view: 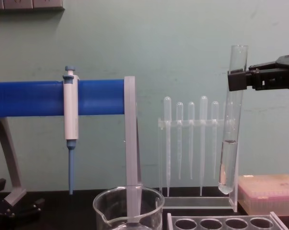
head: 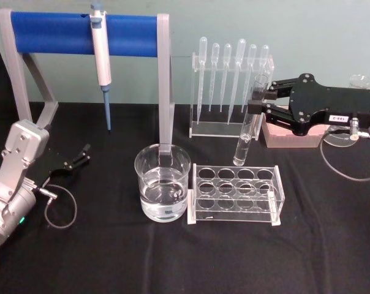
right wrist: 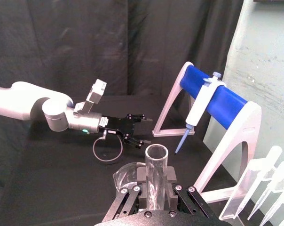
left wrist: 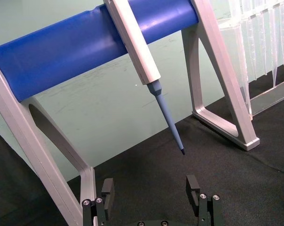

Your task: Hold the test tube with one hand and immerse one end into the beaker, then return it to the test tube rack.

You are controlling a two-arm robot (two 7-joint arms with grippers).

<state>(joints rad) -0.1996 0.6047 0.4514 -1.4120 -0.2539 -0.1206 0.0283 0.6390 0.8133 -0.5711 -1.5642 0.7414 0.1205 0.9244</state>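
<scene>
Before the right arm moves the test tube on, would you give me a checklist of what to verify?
1. Grip: right gripper shut on the upper part of the near-upright test tube: ok.
2. Clearance: in the chest view the tube's bottom hangs above the top of the test tube rack: ok.
3. Beaker upright, partly filled, mouth free: ok.
4. Rack holes empty: ok.
5. Left gripper open, parked at the far left, clear of the beaker: ok.
6. Dip already done: liquid sits in the tube's lower end, but cannot tell.
</scene>
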